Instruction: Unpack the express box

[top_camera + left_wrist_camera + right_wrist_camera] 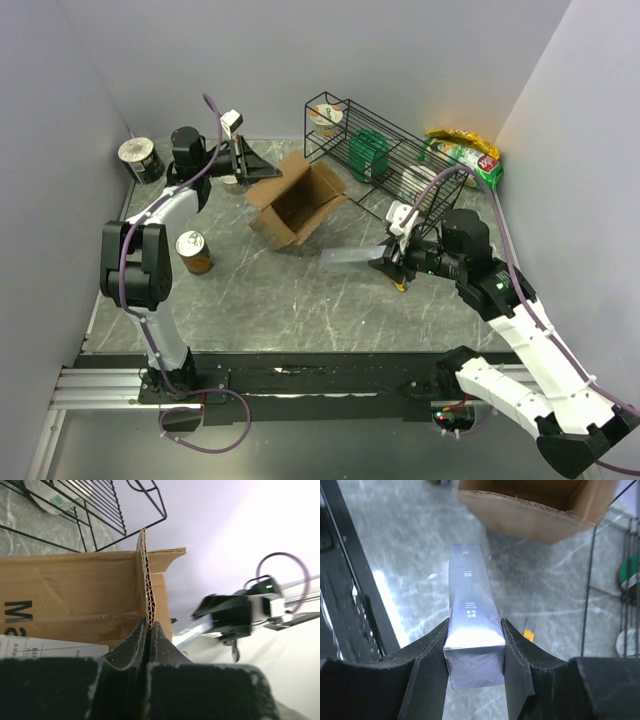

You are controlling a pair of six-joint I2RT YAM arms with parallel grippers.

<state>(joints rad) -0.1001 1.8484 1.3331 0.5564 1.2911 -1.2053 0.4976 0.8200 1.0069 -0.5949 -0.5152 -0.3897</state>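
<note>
Top external view: left gripper [250,176] pinches the far-left flap of the open express box [272,228]; right gripper [383,262] clamps a slim silver carton [348,258] right of it.

The top camera is looking down from high behind the near edge of the table [300,300]. The left wrist camera is sitting close against the express box [75,595] flap. The right wrist camera is facing along a silver carton [470,630] toward that box; all 3 views are sharing it.
</note>
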